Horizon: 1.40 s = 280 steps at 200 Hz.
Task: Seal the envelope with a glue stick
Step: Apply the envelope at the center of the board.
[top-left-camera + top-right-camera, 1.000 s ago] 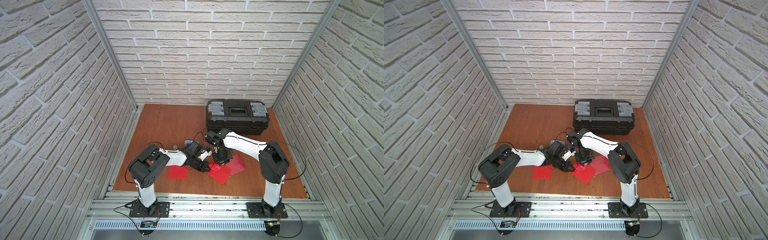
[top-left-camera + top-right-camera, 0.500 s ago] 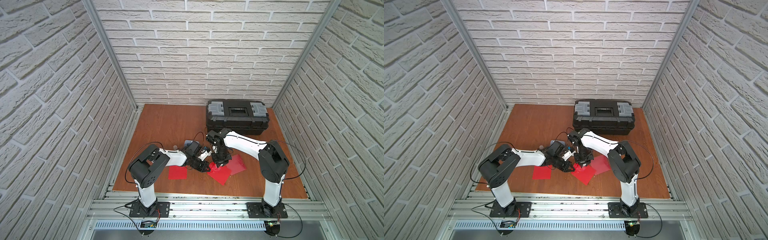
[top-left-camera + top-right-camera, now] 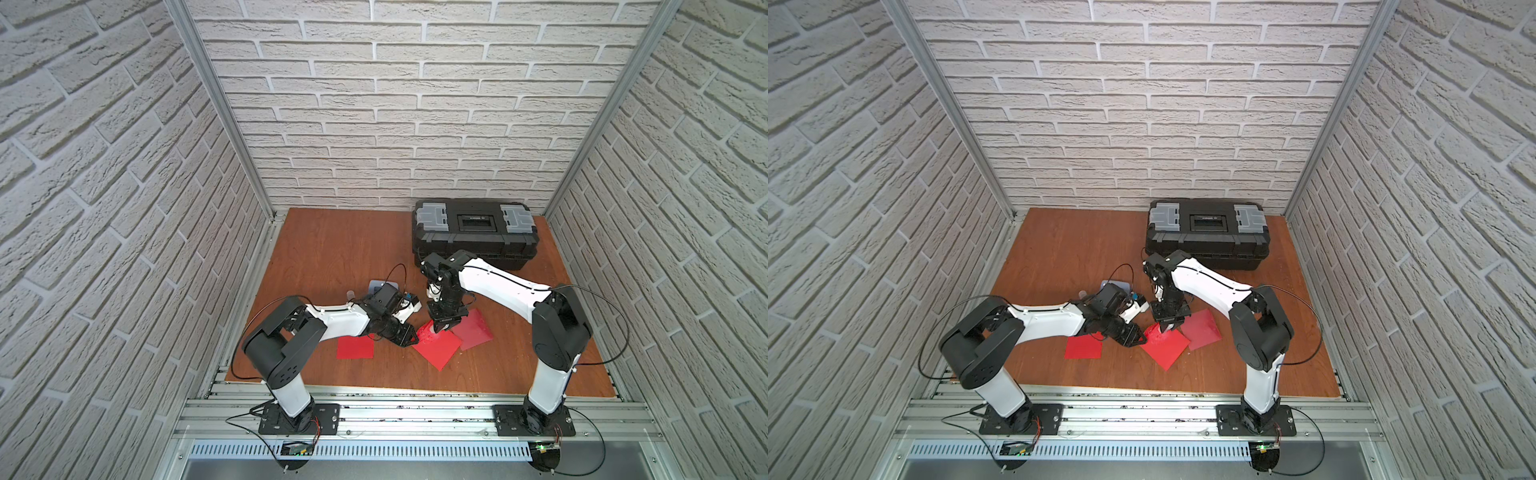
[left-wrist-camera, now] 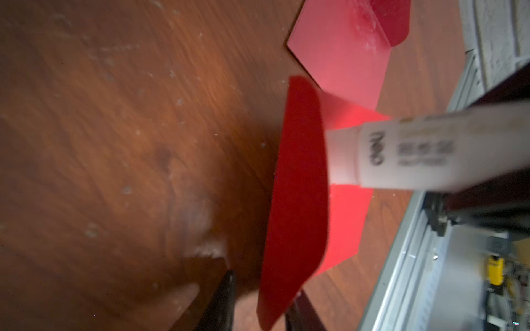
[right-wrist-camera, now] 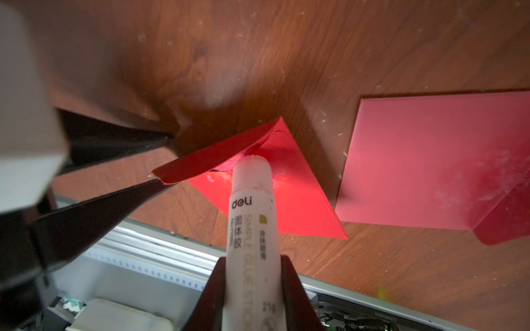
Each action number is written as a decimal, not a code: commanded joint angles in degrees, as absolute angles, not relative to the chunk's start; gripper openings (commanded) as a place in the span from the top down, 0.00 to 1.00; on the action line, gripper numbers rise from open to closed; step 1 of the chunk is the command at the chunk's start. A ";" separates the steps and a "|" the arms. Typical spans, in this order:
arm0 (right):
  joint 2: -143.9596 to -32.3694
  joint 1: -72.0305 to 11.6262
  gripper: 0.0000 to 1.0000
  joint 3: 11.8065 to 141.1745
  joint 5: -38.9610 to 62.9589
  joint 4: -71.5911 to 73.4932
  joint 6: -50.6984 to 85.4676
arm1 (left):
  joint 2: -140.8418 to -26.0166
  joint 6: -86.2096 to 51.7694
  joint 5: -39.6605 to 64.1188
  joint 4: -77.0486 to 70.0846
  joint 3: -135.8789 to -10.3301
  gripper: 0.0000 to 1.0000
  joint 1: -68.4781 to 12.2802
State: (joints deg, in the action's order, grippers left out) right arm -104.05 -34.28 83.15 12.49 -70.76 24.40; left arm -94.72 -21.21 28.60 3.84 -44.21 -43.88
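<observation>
My right pincer (image 5: 252,266) was closed on the white cylindrical glue stick with printed grey lettering (image 5: 252,212), both black jaws pressed against the lower part of the tube. The stick pointed down and away from the wrist. Its rounded white end met the bright red square paper envelope (image 5: 286,206) just under the raised flap (image 5: 218,160), near the fold.

My left pincer (image 5: 166,159) stood open. Its two dark fingers (image 5: 100,206) were spread, the tip of the curled flap lay between them, and there was a gap on at least one side. In the left wrist view the flap (image 4: 298,186) rose edge-on between the fingertips, with the glue stick (image 4: 401,152) coming in from behind it.

In both top views the two pincers met over the envelope (image 3: 438,347) near the front middle of the brown wooden surface (image 3: 340,249). A paler red envelope with whitish smears (image 5: 430,160) lay just beside it on my right-arm side, their edges close or overlapping. A third flat red sheet (image 3: 355,347) lay under my left forearm. A black plastic toolbox with grey latches (image 3: 473,237) sat at the back by the brick wall, well apart from the envelopes. Small white flecks dotted the surface around the work
</observation>
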 commanded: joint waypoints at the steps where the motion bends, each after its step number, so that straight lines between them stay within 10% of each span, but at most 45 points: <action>1: -99.09 -32.40 0.98 83.09 16.30 -73.42 22.40 | -90.35 -17.91 24.99 4.04 -42.73 0.59 -43.81; 202: -93.60 -31.32 0.98 77.36 34.36 -64.00 25.65 | -83.12 -2.69 26.25 -9.14 -43.56 0.38 -48.86; 280: -91.54 -32.22 0.97 75.96 29.46 -59.52 29.56 | -86.11 -3.28 29.07 -10.09 -45.92 0.84 -50.07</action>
